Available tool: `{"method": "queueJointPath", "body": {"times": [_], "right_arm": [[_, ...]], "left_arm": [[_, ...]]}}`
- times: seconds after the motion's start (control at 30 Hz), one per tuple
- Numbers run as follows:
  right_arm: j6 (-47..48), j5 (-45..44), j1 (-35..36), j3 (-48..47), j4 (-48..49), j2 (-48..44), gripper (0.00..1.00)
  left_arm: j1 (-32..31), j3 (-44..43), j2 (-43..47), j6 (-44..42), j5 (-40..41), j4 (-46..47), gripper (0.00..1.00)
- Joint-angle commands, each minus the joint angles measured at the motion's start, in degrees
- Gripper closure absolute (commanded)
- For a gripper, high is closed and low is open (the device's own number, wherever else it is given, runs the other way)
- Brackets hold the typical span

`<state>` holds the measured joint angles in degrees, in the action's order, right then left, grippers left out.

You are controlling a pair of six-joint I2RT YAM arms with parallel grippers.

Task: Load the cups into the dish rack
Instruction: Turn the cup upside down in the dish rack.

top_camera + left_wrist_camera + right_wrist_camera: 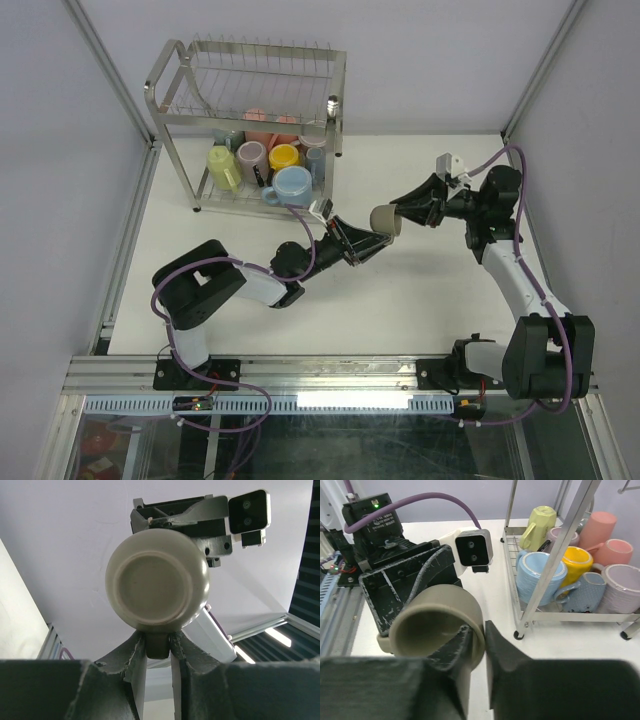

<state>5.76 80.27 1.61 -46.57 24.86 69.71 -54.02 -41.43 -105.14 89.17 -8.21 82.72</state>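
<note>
Olive cup (384, 221) is not in yet; our right tool (477, 635) clamps its rim, our left tool (157, 647) its handle. Other cups (293, 183) sit in the dish rack (332, 125)

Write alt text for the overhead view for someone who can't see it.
The left gripper and right gripper meet at centre, both on an olive mug held on its side. At far left, a chrome dish rack holds coloured mugs on its lower shelf.

White table (420, 300), pale lilac walls (420, 60), aluminium corner posts (110, 75)
</note>
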Motion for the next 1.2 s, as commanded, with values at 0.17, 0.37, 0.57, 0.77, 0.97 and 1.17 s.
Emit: {"method": "queueJointPath", "body": {"times": [0.17,0.37,0.57,0.77,0.97,1.17], "right_arm": [[1.0,2.5,1.0,-0.5,-9.3,-2.2,0.69],[17.8,4.1,0.6,-3.5,-23.7,-2.3,0.27],[20.5,4.2,-0.7,-3.8,-25.8,-2.3,0.19],[20.7,3.7,-1.8,-3.4,-25.8,-2.4,0.18],[20.6,2.9,-2.5,-3.2,-25.8,-1.9,0.17],[20.7,2.8,-2.9,-3.2,-25.8,-1.6,0.17]], "left_arm": [[1.0,4.0,6.2,-7.5,2.7,17.4,1.0],[2.7,10.3,9.1,-11.4,3.5,17.4,1.0],[6.9,18.3,11.9,-15.0,3.9,17.3,1.0],[16.3,25.1,11.2,-15.2,-0.3,17.2,1.0],[25.3,30.0,12.2,-17.2,-4.1,14.8,1.0],[31.1,31.7,22.0,-24.5,-4.1,0.6,1.0]]}}
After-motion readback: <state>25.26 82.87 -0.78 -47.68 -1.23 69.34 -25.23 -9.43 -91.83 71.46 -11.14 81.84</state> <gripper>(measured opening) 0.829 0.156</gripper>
